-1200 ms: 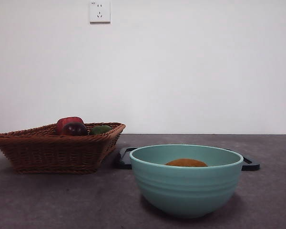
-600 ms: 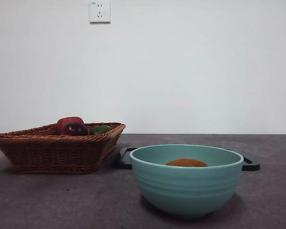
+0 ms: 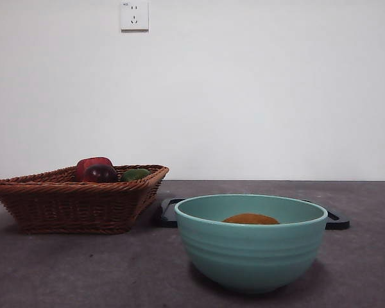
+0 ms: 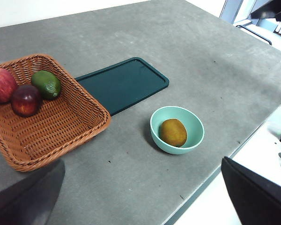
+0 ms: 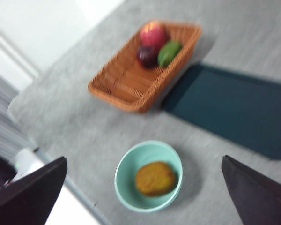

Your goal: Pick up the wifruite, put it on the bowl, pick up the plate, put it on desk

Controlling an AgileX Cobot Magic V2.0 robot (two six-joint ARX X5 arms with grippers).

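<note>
The wifruite (image 3: 251, 219), small and orange-brown, lies inside the mint-teal bowl (image 3: 251, 250) on the desk (image 3: 83, 269). It also shows in the left wrist view (image 4: 173, 132) and the right wrist view (image 5: 155, 178), inside the bowl (image 4: 194, 140) (image 5: 126, 187). The plate (image 3: 337, 222), a flat dark teal rectangular tray, lies on the desk behind the bowl (image 4: 122, 84) (image 5: 234, 108). My left gripper (image 4: 141, 161) is open and empty, high above the desk. My right gripper (image 5: 144, 158) is open and empty, high above the bowl; its view is blurred. Neither arm shows in the front view.
A brown wicker basket (image 3: 70, 202) stands left of the bowl, its edge by the plate, and holds a red apple (image 3: 90, 165), a dark red fruit (image 3: 101, 173) and a green fruit (image 3: 136, 174). The desk's front edge runs near the bowl (image 4: 225, 164).
</note>
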